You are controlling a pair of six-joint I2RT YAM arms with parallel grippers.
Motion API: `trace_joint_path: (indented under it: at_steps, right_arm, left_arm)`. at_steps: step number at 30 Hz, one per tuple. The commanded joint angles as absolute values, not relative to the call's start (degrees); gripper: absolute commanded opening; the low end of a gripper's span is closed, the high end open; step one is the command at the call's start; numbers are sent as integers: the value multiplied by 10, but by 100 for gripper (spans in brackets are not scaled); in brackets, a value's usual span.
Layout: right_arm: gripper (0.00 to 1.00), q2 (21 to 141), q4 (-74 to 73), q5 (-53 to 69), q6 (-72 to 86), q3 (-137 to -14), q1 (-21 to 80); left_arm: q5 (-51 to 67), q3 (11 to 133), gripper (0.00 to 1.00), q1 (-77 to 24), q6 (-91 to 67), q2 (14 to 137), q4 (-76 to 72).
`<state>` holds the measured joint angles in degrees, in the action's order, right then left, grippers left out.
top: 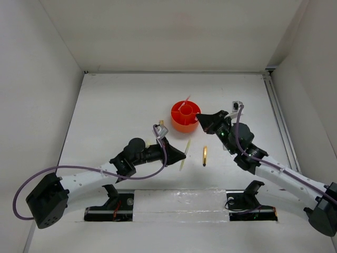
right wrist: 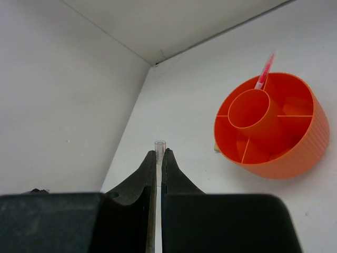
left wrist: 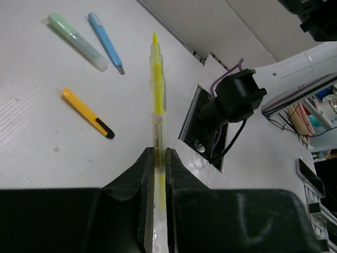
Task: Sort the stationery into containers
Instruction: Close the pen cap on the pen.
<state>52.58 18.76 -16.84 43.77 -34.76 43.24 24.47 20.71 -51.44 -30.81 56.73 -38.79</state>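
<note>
My left gripper (left wrist: pixel 157 150) is shut on a pale yellow marker (left wrist: pixel 157 95) whose bare tip points away from the jaws. In the top view this gripper (top: pixel 180 155) holds the marker (top: pixel 187 145) well above the table, in front of the round orange organiser (top: pixel 185 117). My right gripper (right wrist: pixel 159 152) is shut on a small clear tube (right wrist: pixel 159 144). It hangs just right of the organiser (right wrist: pixel 274 132), in which a pink pen (right wrist: pixel 265 71) stands. A gold pen (top: pixel 204 156) lies between the arms. A green marker (left wrist: pixel 76 41), a blue pen (left wrist: pixel 105 42) and an orange-yellow pen (left wrist: pixel 87 113) lie on the table.
A tiny tan block (right wrist: pixel 216 149) sits against the organiser's base. White walls close the table at the back and both sides. The right arm's base mount (left wrist: pixel 231 105) and its cables stand at the near edge, beyond the held marker.
</note>
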Motion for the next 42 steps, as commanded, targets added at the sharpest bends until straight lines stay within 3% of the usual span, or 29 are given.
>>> trace_joint_path:
  at_steps: [1, 42]
  right_arm:
    - [0, 519, 239, -153, 437, -334, 427]
    - [0, 446, 264, -85, 453, -257, 468]
  left_arm:
    - [279, 238, 0, -518, -291, 567, -437]
    - [248, 254, 0, -512, -273, 589, -407]
